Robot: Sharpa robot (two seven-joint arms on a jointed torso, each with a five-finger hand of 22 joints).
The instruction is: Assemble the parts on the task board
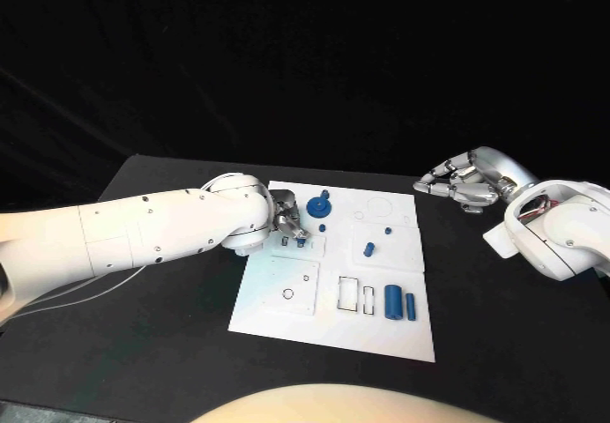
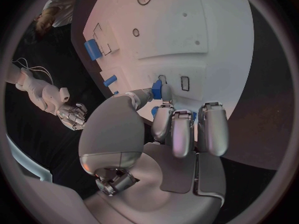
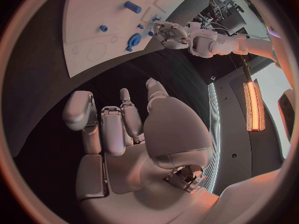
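Task board [image 1: 333, 326]: white, centre frame, long axis top-to-bottom. Left hand [image 1: 287, 225] pinches small blue part [image 2: 157, 89]. Right hand [image 1: 455, 183], upper right: fingers curled, holding nothing.

Overhead head view, two wrist fisheyes

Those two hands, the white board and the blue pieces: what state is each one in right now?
left hand: over the board, pinching a small blue part.
right hand: off the board over the black table, fingers curled, holding nothing.
task board: lying flat.
blue gear: on the board.
blue cylinder: lying on its side.
blue peg: loose on the board.
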